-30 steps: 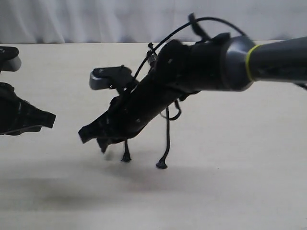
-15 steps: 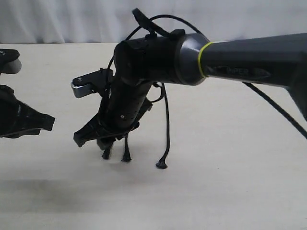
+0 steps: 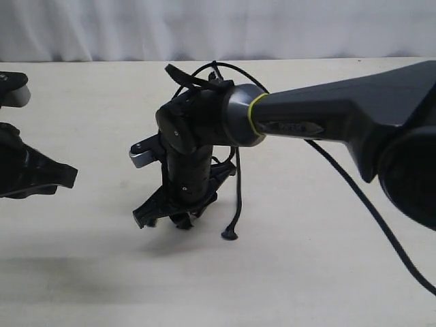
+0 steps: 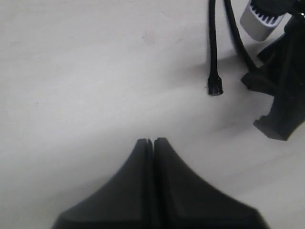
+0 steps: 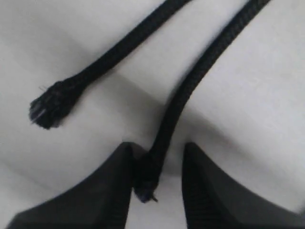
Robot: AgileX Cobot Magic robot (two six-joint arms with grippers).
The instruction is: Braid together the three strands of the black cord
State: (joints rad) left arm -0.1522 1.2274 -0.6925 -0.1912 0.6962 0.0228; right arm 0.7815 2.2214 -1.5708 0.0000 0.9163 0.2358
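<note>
Two grippers logged. Left gripper (image 4: 153, 141): fingers pressed together, empty, apart from the black cord (image 3: 238, 187) on the table (image 3: 300, 279). Right gripper (image 5: 155, 157): jaws parted, one strand (image 5: 190, 90) lying between them, its frayed end at the fingertips. Suggest closing further up the strand, off the tip. Second strand (image 5: 95, 71) lies just beside.

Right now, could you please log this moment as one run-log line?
right fingers: open, thin matte black rope strand between | left fingers: shut, empty | second frayed strand: free beside
</note>
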